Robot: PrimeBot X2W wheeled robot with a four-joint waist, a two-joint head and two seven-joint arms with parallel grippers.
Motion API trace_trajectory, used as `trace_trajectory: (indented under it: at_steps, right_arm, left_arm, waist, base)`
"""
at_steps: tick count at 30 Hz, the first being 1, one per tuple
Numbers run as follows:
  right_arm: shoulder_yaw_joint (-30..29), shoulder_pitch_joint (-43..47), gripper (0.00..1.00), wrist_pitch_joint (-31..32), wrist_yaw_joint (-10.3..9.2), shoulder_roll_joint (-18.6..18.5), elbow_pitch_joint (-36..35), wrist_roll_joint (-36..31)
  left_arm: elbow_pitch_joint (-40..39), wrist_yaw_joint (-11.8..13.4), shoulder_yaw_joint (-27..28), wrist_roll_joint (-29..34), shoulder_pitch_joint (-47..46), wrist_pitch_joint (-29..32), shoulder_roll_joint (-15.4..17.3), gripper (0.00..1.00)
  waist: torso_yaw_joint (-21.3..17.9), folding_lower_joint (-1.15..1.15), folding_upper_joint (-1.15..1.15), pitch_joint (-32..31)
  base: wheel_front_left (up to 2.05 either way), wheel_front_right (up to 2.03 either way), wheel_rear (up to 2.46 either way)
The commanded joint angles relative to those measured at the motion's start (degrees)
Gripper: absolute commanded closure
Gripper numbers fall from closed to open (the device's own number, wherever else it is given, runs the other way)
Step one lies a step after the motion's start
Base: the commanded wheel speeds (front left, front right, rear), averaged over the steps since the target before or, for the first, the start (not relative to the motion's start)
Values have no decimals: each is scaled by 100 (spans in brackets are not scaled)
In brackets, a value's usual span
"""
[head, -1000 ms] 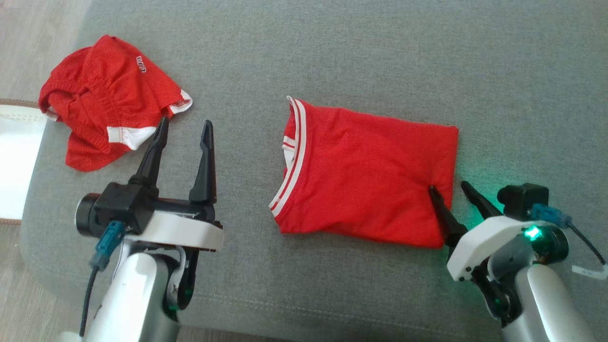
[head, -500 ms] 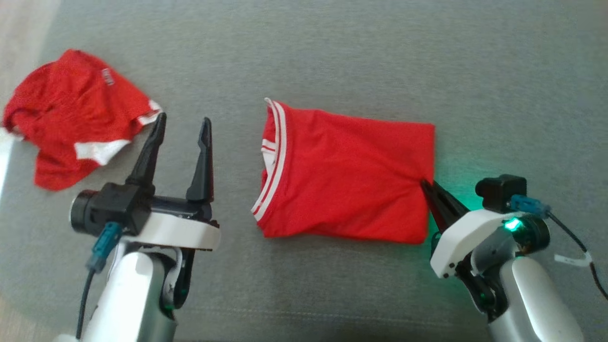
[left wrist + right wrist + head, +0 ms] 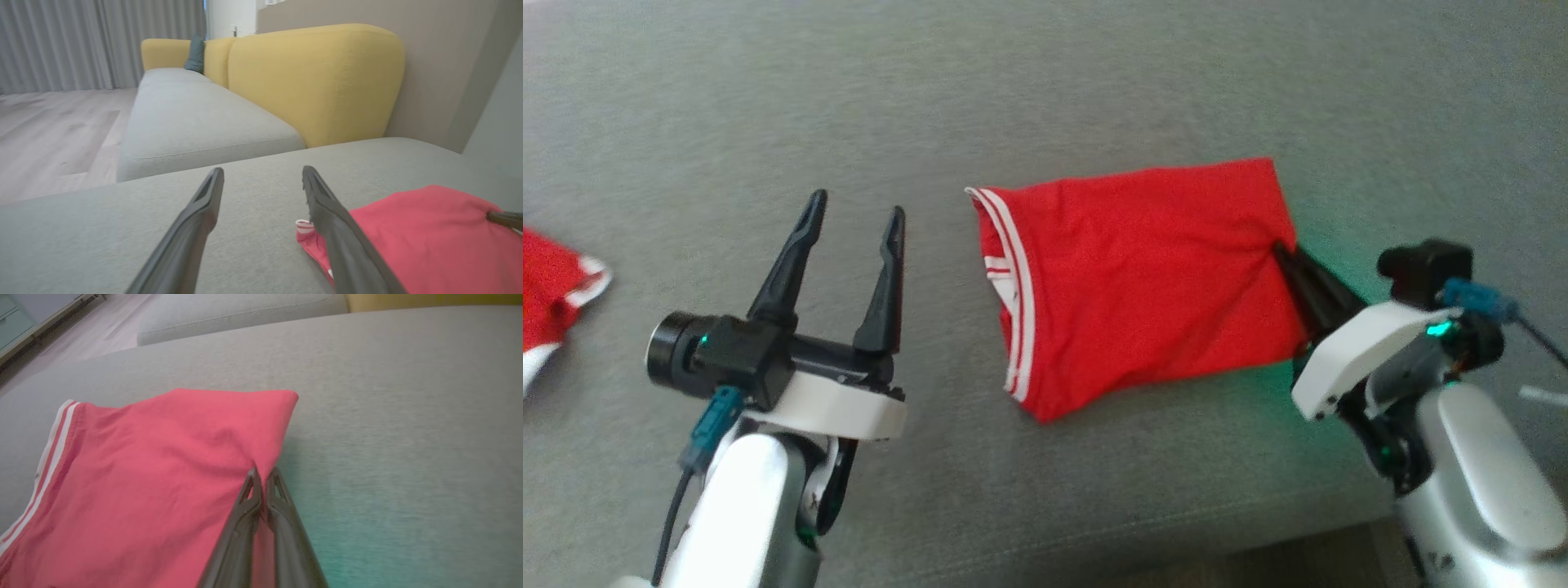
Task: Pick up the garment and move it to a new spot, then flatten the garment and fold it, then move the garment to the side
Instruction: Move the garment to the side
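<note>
The garment [image 3: 1143, 278] is a folded red shirt with white-striped trim, lying on the grey cushion [image 3: 1054, 98]. My right gripper [image 3: 1282, 249] is shut on the garment's right edge, the cloth puckered at the pinch. From the right wrist the garment [image 3: 155, 486] spreads left of the closed right gripper [image 3: 263, 473]. My left gripper [image 3: 858, 208] stands open to the left of the garment, with nothing between its fingers. In the left wrist view the left gripper [image 3: 263, 175] hovers over bare cushion, with the garment [image 3: 421, 241] at lower right.
Another red garment with white trim [image 3: 556, 290] lies at the far left edge. The cushion's front edge [image 3: 1176, 531] runs along the bottom. A yellow sofa back [image 3: 314, 81] and a second grey cushion [image 3: 196, 118] stand beyond, with wood floor [image 3: 53, 126] to the left.
My right gripper has shut on the garment's right edge and dragged it rightward and up, tilting it. The camera has turned right, sliding the other red garment toward the left edge.
</note>
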Motion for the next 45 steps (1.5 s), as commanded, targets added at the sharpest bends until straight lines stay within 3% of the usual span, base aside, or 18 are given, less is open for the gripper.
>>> trace_trajectory:
  at_steps: [1, 6, 13, 23, 32, 43, 45]
  right_arm:
    - [47, -230, 100, -102, -5, -99, -121, 90]
    - [-120, -660, 100, -360, -5, -327, 158, 243]
    - [-750, -1347, 100, -691, -5, -919, 568, 310]
    - [-1468, -1845, 100, -690, -5, -1465, 390, 229]
    - [-2142, -1865, 100, -610, -5, -1313, 161, -281]
    - [-2912, -2016, 100, -819, -5, -969, 737, -1445]
    - [-2983, -2031, 82, -905, -5, -923, 860, -1550]
  left_arm:
    - [-251, -44, 140, 56, -268, 14, 129, 0]
    - [-347, -158, -53, 141, -500, 118, 151, 0]
    - [-520, -271, -260, 262, -791, 211, 195, 0]
    - [-799, -350, -421, 341, -1029, 276, 255, 0]
    - [-981, -369, -488, 403, -1263, 342, 321, 0]
    - [-957, -396, -561, 385, -1517, 306, 336, 0]
    - [-926, -396, -564, 367, -1534, 283, 337, 0]
  waist:
    - [-291, 0, 0, 199]
    - [-446, 0, 0, 427]
    - [-554, 0, 0, 765]
    - [-664, 0, 0, 1118]
    - [-676, 0, 0, 1475]
    - [-443, 0, 0, 1911]
    - [-395, 0, 0, 1943]
  base:
    - [0, 0, 0]
    - [0, 0, 0]
    - [0, 0, 0]
    - [0, 0, 0]
    - [0, 0, 0]
    - [0, 0, 0]
    - [0, 0, 0]
